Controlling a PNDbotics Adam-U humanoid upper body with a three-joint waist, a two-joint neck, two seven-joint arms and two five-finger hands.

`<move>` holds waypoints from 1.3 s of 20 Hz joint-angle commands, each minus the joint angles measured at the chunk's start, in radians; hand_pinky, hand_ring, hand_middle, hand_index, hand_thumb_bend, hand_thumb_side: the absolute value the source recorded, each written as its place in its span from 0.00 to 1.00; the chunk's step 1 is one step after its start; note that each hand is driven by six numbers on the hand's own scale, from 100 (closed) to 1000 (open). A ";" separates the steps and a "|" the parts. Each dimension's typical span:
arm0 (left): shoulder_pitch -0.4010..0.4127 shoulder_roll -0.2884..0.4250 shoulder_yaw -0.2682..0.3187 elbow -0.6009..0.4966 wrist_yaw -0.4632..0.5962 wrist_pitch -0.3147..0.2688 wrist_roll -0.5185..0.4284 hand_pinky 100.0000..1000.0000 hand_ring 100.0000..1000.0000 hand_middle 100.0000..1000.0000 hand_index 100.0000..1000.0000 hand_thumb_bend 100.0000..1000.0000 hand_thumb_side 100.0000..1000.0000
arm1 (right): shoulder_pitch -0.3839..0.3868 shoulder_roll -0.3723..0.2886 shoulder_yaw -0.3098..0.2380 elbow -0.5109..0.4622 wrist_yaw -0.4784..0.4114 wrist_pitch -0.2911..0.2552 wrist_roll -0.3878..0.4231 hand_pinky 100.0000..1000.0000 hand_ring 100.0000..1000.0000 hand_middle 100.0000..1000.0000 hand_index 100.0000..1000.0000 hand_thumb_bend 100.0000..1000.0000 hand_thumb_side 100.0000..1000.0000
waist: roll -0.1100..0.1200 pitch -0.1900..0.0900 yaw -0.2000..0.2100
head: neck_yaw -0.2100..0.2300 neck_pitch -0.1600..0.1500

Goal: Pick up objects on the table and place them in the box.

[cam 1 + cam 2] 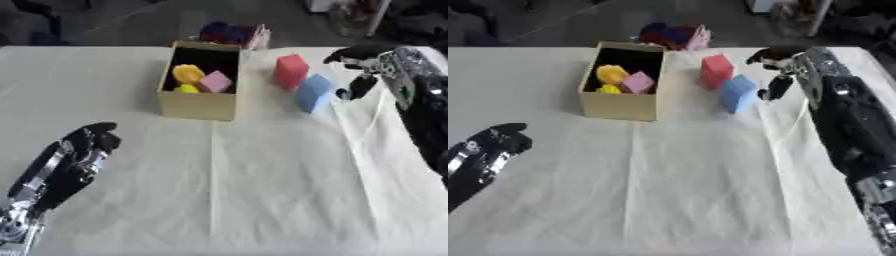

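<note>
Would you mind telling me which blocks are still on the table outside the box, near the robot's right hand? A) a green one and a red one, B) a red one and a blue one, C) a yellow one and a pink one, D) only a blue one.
B: the red block and the blue block stand on the cloth beside the box, just left of the right hand; the yellow and pink pieces lie inside the box.

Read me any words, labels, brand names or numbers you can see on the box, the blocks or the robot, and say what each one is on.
None can be read. The box, red block and blue block show plain faces, and the right hand and left hand show no legible marking.
</note>
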 commanded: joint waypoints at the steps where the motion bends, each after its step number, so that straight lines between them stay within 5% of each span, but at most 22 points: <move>1: -0.010 0.016 0.005 -0.014 0.005 -0.001 0.003 0.79 0.71 0.62 0.85 0.00 0.67 | -0.030 -0.003 -0.009 0.011 0.023 0.001 -0.020 0.91 0.98 1.00 1.00 0.18 0.00 | 0.014 -0.015 0.002 | -0.004 -0.003; 16: -0.008 0.014 0.004 -0.016 0.006 0.000 0.002 0.79 0.71 0.62 0.85 0.00 0.67 | -0.022 0.029 0.006 0.044 0.013 -0.036 0.098 0.90 0.97 1.00 1.00 0.14 0.07 | 0.011 -0.016 0.007 | -0.004 -0.003; 26: -0.008 0.013 0.004 -0.016 0.006 0.000 0.001 0.79 0.71 0.62 0.85 0.00 0.67 | -0.019 0.037 0.011 0.031 -0.015 -0.026 0.076 0.87 0.90 0.90 0.96 0.06 0.08 | 0.011 -0.016 0.007 | -0.007 -0.003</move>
